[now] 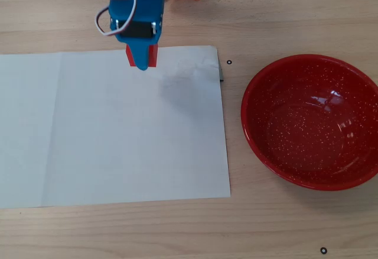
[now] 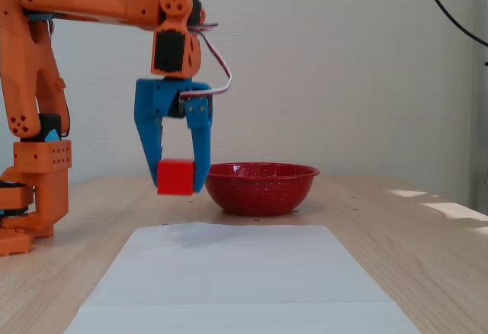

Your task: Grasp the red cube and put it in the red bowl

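Observation:
My blue gripper (image 2: 177, 180) is shut on the red cube (image 2: 175, 177) and holds it in the air above the white paper. In the overhead view the gripper (image 1: 142, 58) points down over the paper's far edge and only slivers of the cube (image 1: 153, 57) show beside the blue fingers. The red bowl (image 1: 312, 121) with white speckles stands empty on the wooden table to the right of the paper. In the fixed view the bowl (image 2: 261, 187) sits behind and right of the held cube.
A white sheet of paper (image 1: 112, 129) covers the left and middle of the wooden table. The orange arm base (image 2: 34, 189) stands at the left in the fixed view. Small black dots (image 1: 229, 62) mark the table near the bowl.

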Action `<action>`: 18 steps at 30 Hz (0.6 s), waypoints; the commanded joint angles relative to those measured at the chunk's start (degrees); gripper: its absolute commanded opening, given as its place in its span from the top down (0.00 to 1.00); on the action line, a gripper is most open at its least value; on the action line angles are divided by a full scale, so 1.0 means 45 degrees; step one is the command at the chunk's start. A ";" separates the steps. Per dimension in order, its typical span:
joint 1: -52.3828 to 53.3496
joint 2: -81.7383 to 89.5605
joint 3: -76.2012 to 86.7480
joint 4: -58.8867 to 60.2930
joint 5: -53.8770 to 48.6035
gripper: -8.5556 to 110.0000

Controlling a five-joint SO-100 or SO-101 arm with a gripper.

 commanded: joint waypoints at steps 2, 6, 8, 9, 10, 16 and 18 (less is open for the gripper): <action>0.0664 0.1504 -0.3105 0.1348 -0.0586 0.92; 0.1641 0.1406 -0.5234 0.2344 -0.0977 0.92; 0.2285 0.1367 -0.6133 0.2559 -0.1172 0.92; 0.2637 0.1328 -0.6523 0.2617 -0.1250 0.92; 0.3008 0.1309 -0.6836 0.2598 -0.1348 0.92; 0.5410 0.1094 -0.8223 0.1758 -0.1855 0.92; 0.6113 0.0938 -0.8477 0.1309 -0.1953 0.92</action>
